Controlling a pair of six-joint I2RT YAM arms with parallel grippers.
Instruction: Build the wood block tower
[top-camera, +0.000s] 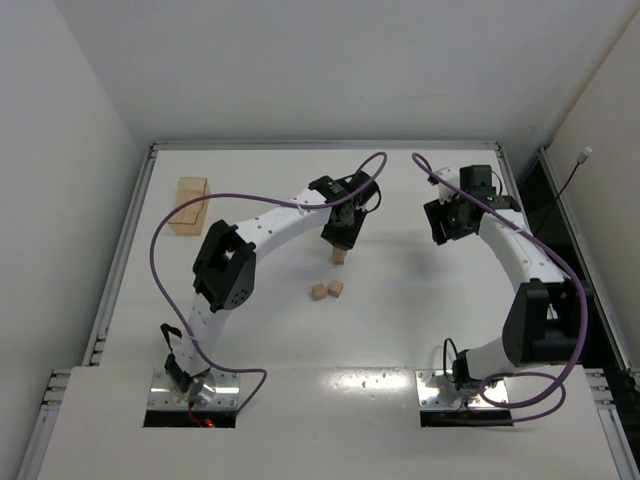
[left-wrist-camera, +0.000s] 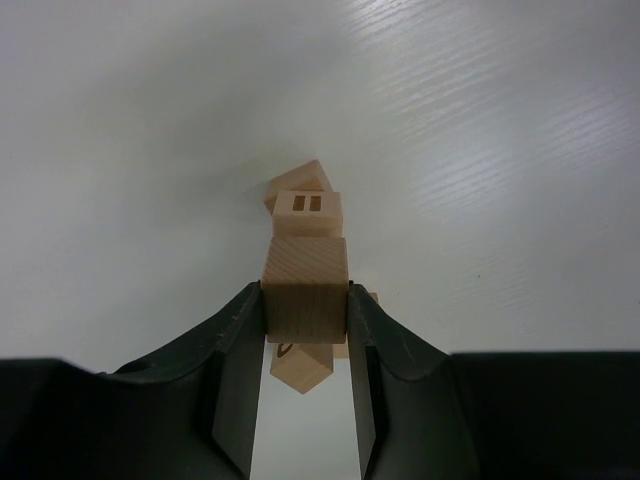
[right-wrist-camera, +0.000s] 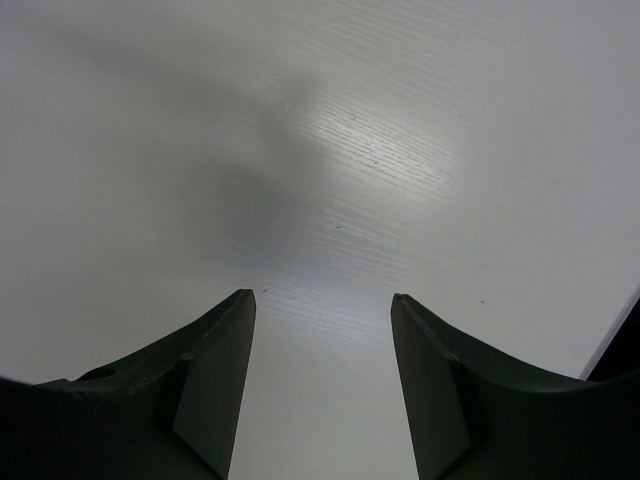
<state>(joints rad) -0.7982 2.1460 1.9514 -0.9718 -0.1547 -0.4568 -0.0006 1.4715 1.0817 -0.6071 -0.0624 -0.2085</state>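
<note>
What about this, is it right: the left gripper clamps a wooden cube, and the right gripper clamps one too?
Not quite. The left gripper does clamp a wooden cube, but the right gripper is open and empty. The right wrist view shows nothing in it, only the table below.

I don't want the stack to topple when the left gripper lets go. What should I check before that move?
1. Grip: the left gripper is shut on the held block, with a finger on each side: ok.
2. Support: a base block shows beneath the held block: ok.
3. Alignment: the block right beneath the held block is lined up with it: ok.
4. Contact between those two blocks: cannot tell.
5. Clearance: the loose block and the second loose block lie apart from the stack: ok.
6. The right gripper is open, empty and off to the side: ok.
</note>
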